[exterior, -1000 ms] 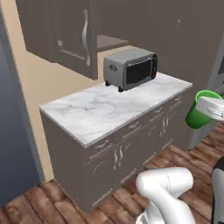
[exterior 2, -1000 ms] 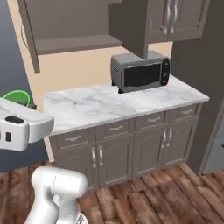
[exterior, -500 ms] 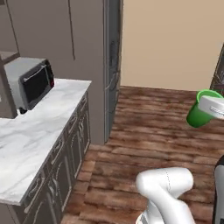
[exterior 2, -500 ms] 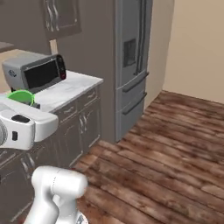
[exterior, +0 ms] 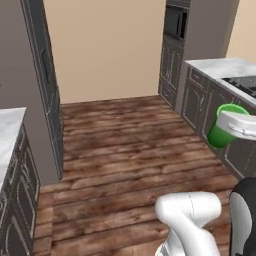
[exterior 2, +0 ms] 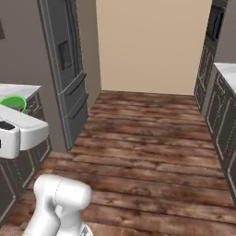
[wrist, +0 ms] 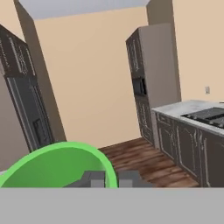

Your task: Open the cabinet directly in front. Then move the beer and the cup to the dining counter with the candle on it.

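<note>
Gripper point(wrist: 111, 179) is pinched on the green cup's point(exterior: 222, 125) rim, carried high over the wood floor point(exterior: 130, 150); we judge we're mid-transport, and next must find the dining counter.

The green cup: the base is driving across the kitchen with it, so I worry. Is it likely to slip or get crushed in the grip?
The bright green tapered plastic cup looks empty and small, so probably light. The pincer pinches its thin rim; that wall may flex. Smooth plastic might slip if jolted.
</note>
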Robot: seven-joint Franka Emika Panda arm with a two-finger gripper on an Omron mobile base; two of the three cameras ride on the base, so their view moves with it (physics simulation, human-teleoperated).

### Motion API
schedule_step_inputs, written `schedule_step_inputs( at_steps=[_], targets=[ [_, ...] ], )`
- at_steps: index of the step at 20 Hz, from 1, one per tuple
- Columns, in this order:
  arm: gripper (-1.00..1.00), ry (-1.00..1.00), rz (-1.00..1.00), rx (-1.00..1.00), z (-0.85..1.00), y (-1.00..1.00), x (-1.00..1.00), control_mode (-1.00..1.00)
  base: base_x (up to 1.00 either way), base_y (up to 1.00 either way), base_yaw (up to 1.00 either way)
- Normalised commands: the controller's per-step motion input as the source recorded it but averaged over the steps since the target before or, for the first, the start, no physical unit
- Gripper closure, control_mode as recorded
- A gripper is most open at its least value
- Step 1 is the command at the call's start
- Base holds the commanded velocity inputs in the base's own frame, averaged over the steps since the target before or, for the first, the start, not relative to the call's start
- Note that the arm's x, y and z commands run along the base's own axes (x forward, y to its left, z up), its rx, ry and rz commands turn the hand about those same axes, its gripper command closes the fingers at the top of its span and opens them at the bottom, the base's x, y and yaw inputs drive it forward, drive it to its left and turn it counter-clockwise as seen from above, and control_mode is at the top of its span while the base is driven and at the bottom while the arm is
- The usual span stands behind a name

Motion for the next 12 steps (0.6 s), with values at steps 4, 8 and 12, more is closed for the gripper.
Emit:
schedule_step_inputs(
  at_steps=[4,8,12],
  targets=[
    [1.0,0.0,0.0,0.0,0.0,0.0,0.0,1.0,0.0,-1.0,0.05],
    [1.0,0.0,0.0,0.0,0.0,0.0,0.0,1.0,-0.76,-1.0,0.03],
    [1.0,0.0,0.0,0.0,0.0,0.0,0.0,1.0,-1.0,-1.0,0.0]
  ],
)
